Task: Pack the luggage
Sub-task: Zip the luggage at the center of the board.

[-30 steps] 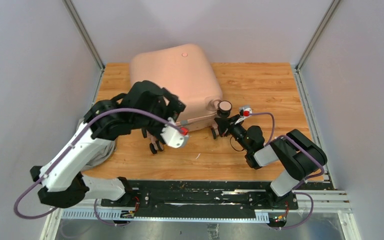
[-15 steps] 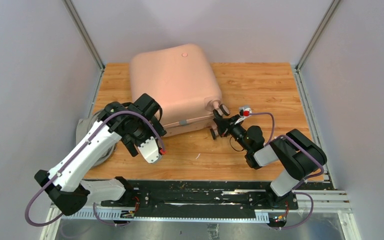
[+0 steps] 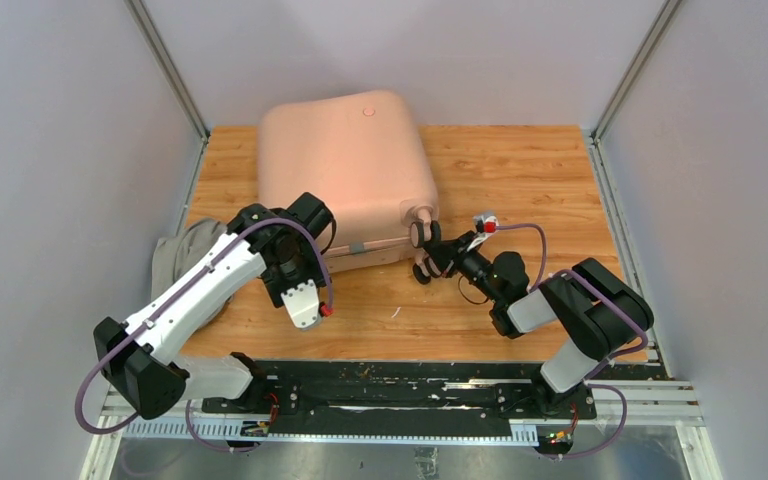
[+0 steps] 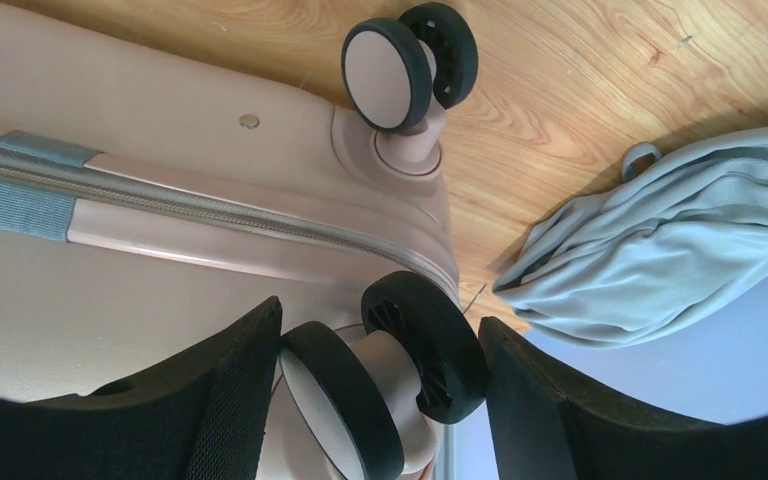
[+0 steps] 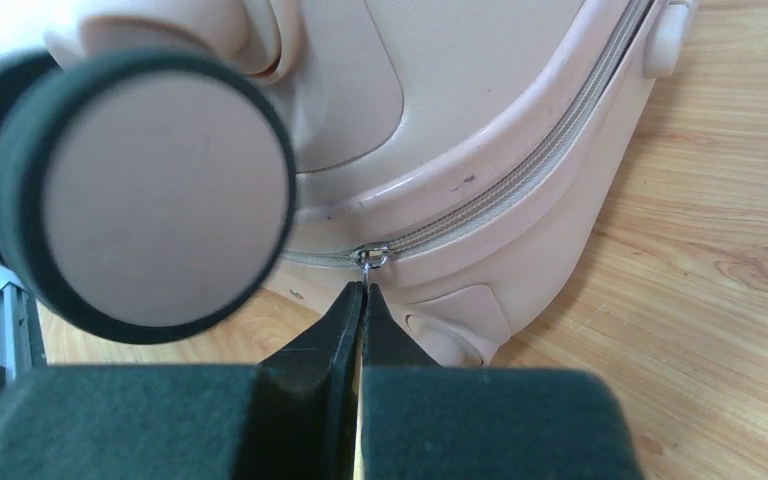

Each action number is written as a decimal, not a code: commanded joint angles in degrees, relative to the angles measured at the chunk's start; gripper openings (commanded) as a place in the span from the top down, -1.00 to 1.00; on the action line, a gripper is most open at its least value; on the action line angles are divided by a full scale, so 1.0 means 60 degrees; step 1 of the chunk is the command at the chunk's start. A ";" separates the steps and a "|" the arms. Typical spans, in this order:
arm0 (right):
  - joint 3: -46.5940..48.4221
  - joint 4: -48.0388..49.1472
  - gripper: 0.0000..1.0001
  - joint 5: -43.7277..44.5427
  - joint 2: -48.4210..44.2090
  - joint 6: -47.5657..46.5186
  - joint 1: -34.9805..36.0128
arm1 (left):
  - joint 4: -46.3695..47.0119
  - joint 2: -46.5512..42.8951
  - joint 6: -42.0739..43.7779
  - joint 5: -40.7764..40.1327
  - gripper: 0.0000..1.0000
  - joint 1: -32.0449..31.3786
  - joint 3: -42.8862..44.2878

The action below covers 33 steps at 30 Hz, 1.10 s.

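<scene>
Luggage [image 3: 345, 165]: pink hard shell, closed, lying flat on the wooden table [image 3: 520, 170], one broad face up. It sits just beyond both sets of jaws, its near edge spanning the gap between them. Left gripper [image 4: 375, 330] at the near left corner of the case. Jaws parted, roughly midway, set astride a twin-wheel caster [image 4: 385, 380], one finger on each outer side of the pair. Both fingers lie hard by the black tyres; cannot tell whether they press on them. Past the fingertips, a second caster [image 4: 405, 65] stands out from the same end of the shell. The zip seam [image 4: 210, 205] runs off to one side of the jaws. Grey cloth [image 4: 660, 240] lies bunched on the table on the other side, clear of the case. Right gripper [image 5: 362, 292] at the near right corner. Jaws fully closed, tips pressed together with no gap. The thin metal zip pull [image 5: 371, 255] hangs from the slider straight into the tips, pinched there. Directly beyond the tips, the zip curves round the corner of the shell. A large wheel [image 5: 160, 200], blurred, sits close on one side of the jaws.
</scene>
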 commanded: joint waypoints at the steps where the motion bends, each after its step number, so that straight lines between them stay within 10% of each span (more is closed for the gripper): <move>1: 0.0139 0.0796 1.00 -0.0456 -0.0029 0.0201 -0.0109 | 0.1219 -0.0142 0.1145 -0.0615 -0.09 0.0352 -0.0345; 8: 0.0117 0.0801 1.00 -0.0499 -0.0018 0.0184 -0.0157 | 0.2692 -0.0561 0.1384 0.0587 1.00 0.0382 -0.0544; 33: 0.0391 -0.1153 1.00 0.0100 -0.1533 -0.1623 0.1519 | 0.2897 0.1202 -0.0894 0.1393 1.00 -0.2002 0.2464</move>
